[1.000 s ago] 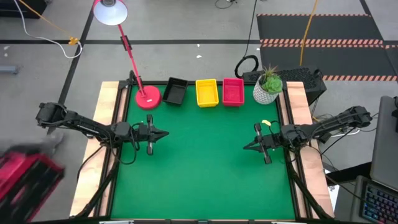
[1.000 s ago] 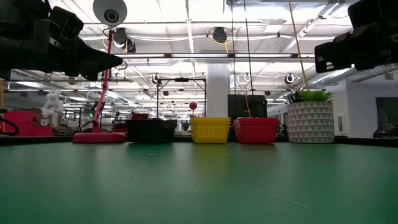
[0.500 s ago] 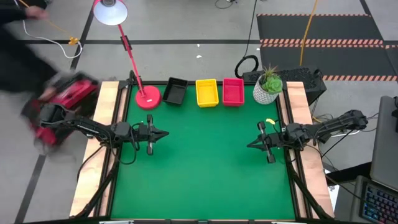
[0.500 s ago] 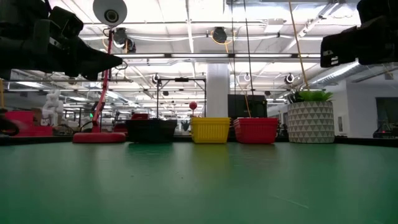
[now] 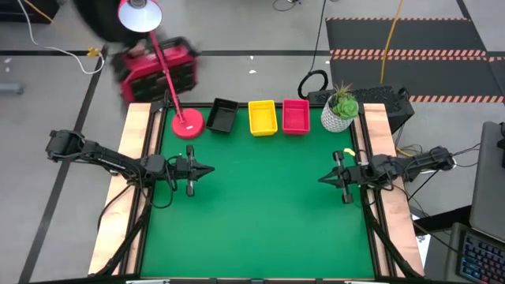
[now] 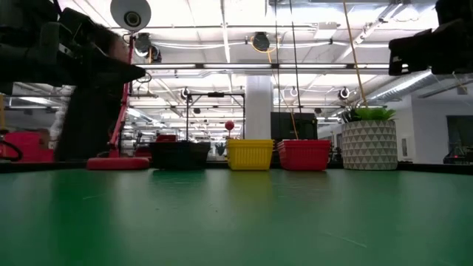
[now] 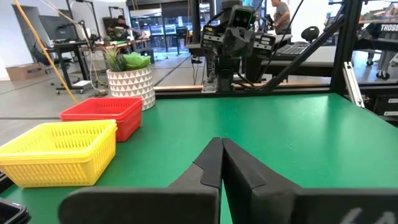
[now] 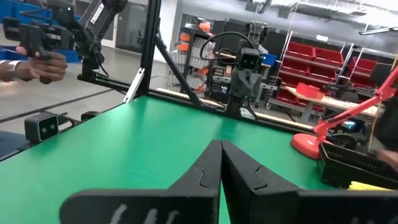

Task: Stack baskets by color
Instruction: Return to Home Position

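Note:
A black basket [image 5: 222, 116], a yellow basket [image 5: 262, 117] and a red-pink basket [image 5: 296, 116] stand in a row, bottoms on the green mat, along the table's far edge. Whether each is one basket or several nested, I cannot tell. My left gripper [image 5: 210, 170] hovers shut above the mat near the left edge, pointing level toward the right. My right gripper [image 5: 322, 180] hovers shut near the right edge, pointing level toward the left. Both stand well short of the baskets.
A red lamp base [image 5: 188, 124] sits left of the black basket, its arm reaching past the far edge. A white plant pot [image 5: 340, 114] stands at the far right corner. A person carrying a red case [image 5: 154, 63] passes beyond the far left corner.
My right gripper has drawn back toward the table's right edge, staying shut and about level. Behind the table, a person with a red case has walked from the left side round to the far left corner.

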Motion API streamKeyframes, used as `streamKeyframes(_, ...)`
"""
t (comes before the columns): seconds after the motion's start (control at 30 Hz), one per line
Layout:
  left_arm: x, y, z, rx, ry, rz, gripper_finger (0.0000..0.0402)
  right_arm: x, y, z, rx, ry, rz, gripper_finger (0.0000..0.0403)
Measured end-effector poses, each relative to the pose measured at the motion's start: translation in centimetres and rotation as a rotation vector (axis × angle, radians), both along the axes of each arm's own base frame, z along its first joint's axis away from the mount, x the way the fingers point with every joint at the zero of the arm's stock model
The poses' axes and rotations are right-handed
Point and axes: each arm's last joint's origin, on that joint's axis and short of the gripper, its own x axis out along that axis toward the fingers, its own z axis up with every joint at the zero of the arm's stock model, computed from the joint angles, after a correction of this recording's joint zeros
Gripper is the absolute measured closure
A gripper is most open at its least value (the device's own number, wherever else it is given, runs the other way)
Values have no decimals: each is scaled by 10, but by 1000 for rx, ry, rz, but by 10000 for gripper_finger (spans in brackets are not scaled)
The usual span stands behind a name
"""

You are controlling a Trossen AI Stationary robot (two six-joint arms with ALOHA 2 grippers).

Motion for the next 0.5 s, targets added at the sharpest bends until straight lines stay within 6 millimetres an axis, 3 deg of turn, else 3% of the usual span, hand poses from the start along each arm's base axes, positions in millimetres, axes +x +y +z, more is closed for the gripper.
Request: streamKeyframes(0.5,-2,-1,5,18,-36,-26,396,-3,-3,-2,27,19,-42,403)
